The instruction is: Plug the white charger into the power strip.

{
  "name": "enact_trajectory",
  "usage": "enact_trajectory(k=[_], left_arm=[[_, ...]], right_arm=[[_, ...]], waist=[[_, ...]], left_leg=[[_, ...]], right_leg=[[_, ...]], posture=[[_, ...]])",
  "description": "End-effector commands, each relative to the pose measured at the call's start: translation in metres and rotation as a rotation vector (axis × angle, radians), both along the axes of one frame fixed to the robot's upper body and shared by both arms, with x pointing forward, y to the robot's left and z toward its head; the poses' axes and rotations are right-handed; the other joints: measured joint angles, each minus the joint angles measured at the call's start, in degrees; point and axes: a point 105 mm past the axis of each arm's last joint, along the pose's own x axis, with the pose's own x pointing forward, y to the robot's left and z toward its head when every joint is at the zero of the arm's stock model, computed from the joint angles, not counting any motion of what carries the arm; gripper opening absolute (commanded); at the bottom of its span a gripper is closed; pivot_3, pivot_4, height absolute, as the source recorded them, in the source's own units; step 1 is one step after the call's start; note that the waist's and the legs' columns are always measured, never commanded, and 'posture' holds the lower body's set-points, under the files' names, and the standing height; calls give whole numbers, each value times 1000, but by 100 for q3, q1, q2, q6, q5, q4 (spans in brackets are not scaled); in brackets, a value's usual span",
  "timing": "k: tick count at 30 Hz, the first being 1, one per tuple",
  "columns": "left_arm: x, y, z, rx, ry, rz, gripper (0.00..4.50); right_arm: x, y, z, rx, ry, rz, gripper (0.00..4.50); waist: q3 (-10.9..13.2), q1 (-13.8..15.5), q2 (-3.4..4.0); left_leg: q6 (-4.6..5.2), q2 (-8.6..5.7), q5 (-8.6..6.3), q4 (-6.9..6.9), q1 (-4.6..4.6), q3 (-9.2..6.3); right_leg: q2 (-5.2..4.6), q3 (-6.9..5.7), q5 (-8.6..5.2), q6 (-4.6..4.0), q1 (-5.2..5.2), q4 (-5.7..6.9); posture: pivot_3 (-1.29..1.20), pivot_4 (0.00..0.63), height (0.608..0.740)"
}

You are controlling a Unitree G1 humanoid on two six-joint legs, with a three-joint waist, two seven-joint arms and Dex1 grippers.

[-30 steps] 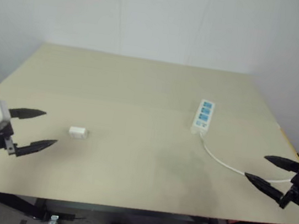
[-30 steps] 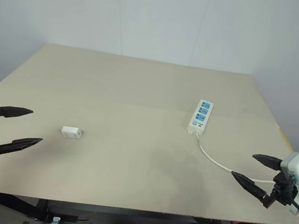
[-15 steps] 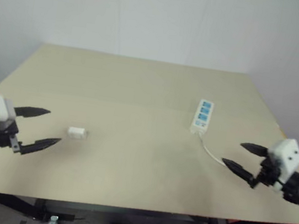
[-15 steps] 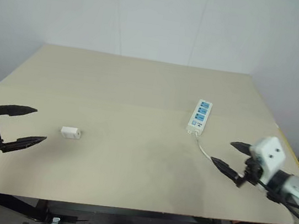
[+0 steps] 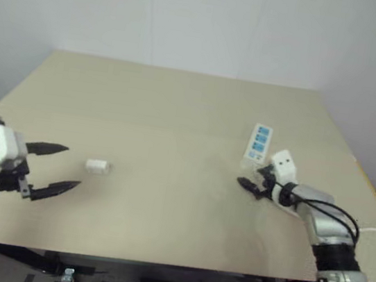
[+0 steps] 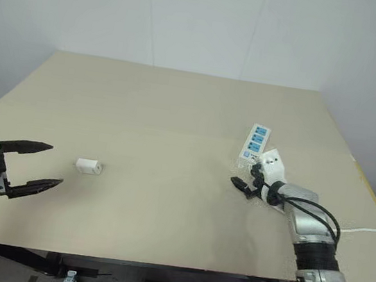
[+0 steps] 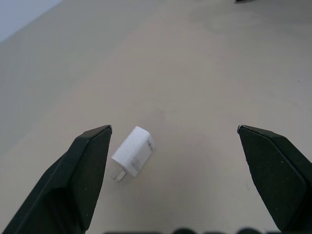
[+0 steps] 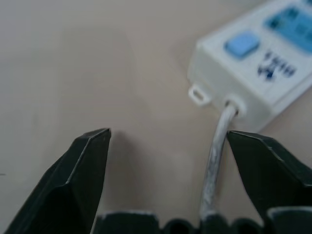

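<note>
Now right gripper [image 6: 247,177] low by power strip [image 6: 256,143] cord end, fingers spread; left gripper [image 5: 54,169] fingers wide.

No text can be read. The strip [image 8: 258,63] on the right of the table [image 6: 144,107] carries a small dark printed mark on its near end, just beside the blue switch [image 8: 242,43], but it is too blurred to make out. Its blue socket faces bear no legible lettering. The charger [image 7: 133,152] on the left shows a plain white face, with no label or brand to be told.
</note>
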Motion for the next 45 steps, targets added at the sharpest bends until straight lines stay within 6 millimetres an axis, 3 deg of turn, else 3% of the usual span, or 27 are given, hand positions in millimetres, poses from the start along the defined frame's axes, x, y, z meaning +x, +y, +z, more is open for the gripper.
enact_trajectory(k=[1, 10, 16, 22, 28, 35, 37, 40, 45], left_arm=[[-3, -1, 12, 22, -64, -9, 4500], [-3, 0, 11, 21, -65, -8, 4500], [0, 0, 10, 20, -65, -16, 4500], [4, -1, 10, 21, -67, -29, 4500], [8, -3, 10, 21, -68, -41, 4500], [9, -2, 12, 26, -69, -51, 4500], [9, -2, 12, 27, -70, -52, 4500], [10, -1, 12, 28, -69, -53, 4500], [11, -2, 13, 30, -69, -55, 4500]], right_arm=[[10, -1, -5, -41, 12, -29, 3219], [9, 10, -1, -47, -46, 50, 90], [-21, 40, 18, 26, -226, 365, 14], [-34, 32, 4, 13, -180, 435, 14], [-37, 18, -5, -17, -144, 411, 2049], [-46, 10, 28, 119, -229, 390, 4461], [-47, 10, 36, 153, -261, 358, 4461], [-33, 16, 48, 245, -357, 145, 4461], [-23, 45, 36, 332, -346, -103, 4461]], waist=[[-1, -12, -1], [-2, -82, -1], [-2, -133, -1], [-1, -158, 0], [-1, -141, 0], [-1, -125, 0], [0, -135, 0], [-1, -149, -1], [-1, -146, 0]], left_leg=[[0, 0, 0, 1, 8, 0], [-4, 6, 4, 5, 29, 0], [-3, 6, 2, -2, 21, -5], [-3, 6, 2, 2, 22, -18], [-4, 6, 3, 3, 25, -7], [-4, 3, 3, 1, 22, -6], [-3, 4, 3, 2, 23, -7], [-4, 10, 3, 3, 27, -8], [-15, 13, 9, 2, 27, -6]], right_leg=[[0, 0, 1, 1, 9, 1], [6, 1, 2, -1, 23, 8], [6, -2, 2, 0, 19, 2], [3, 9, 6, 2, 13, 7], [5, 6, 5, 2, 15, 11], [2, 5, 5, 2, 14, 9], [3, 6, 5, 2, 14, 11], [6, 6, 5, 2, 15, 16], [12, 6, 6, -2, 9, 28]], posture=[[0, 150, 740], [0, 150, 740], [0, 150, 740], [0, 150, 740], [0, 150, 740], [0, 150, 740], [0, 150, 740], [0, 150, 740], [0, 150, 740]])
